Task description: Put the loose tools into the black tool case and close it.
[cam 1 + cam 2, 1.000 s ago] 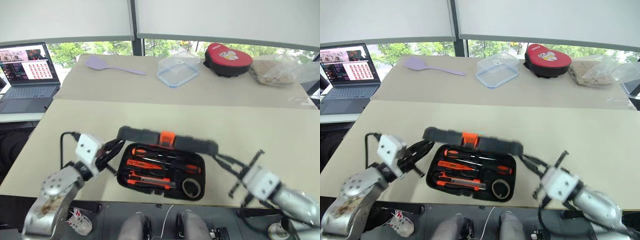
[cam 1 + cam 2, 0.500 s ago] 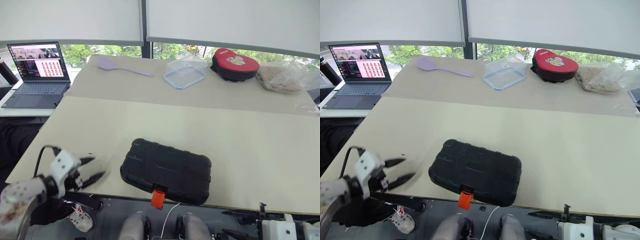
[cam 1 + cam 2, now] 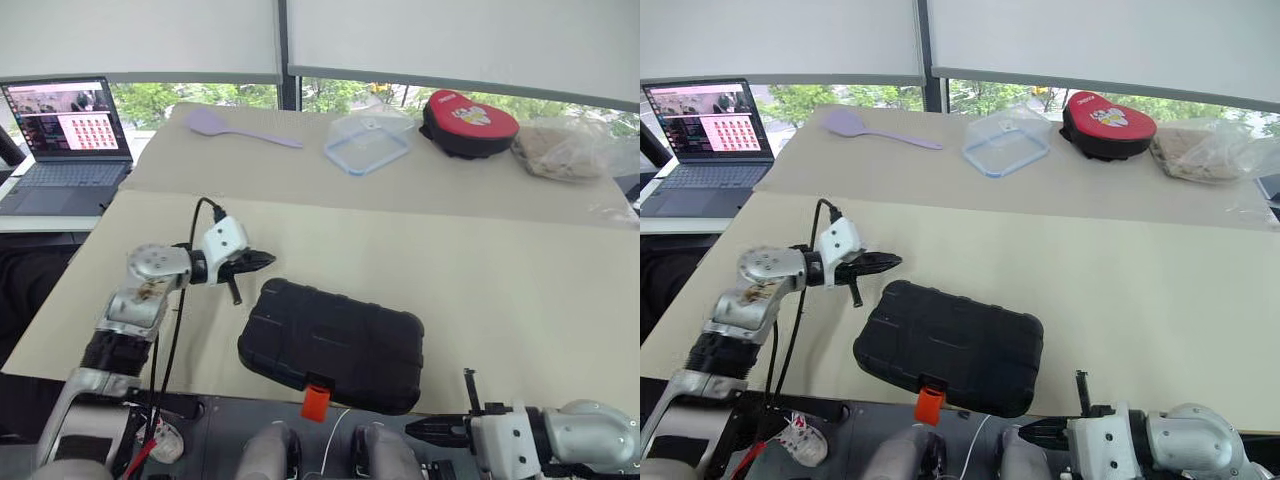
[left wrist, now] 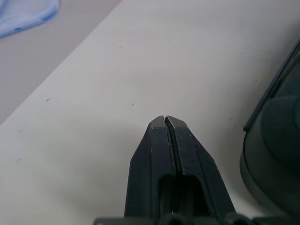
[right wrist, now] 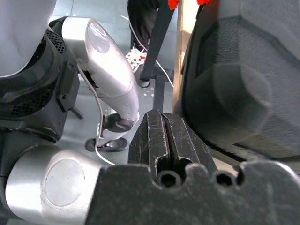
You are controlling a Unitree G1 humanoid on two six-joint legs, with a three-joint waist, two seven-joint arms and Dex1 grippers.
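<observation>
The black tool case (image 3: 330,345) lies closed near the table's front edge, its orange latch (image 3: 316,402) hanging over that edge. The loose tools are hidden. My left gripper (image 3: 268,260) is shut and empty, hovering low over the table just past the case's far left corner; the left wrist view shows its fingertips (image 4: 165,119) pressed together beside the case's rim (image 4: 276,154). My right gripper (image 3: 415,428) is shut, empty, and sits just off the table's front edge at the right, pointing left. In the right wrist view it (image 5: 161,115) is beside the overhanging case (image 5: 234,79).
On the far table stand a purple spatula (image 3: 235,128), a clear lidded container (image 3: 368,143), a red-and-black pouch (image 3: 468,122) and a plastic bag (image 3: 565,150). An open laptop (image 3: 65,135) sits on a side desk at the left.
The case's lid, up a second ago, has dropped shut. My left gripper has swung from the table's front left edge to the case's far left corner and shut. The right gripper sank in front of the edge and shut.
</observation>
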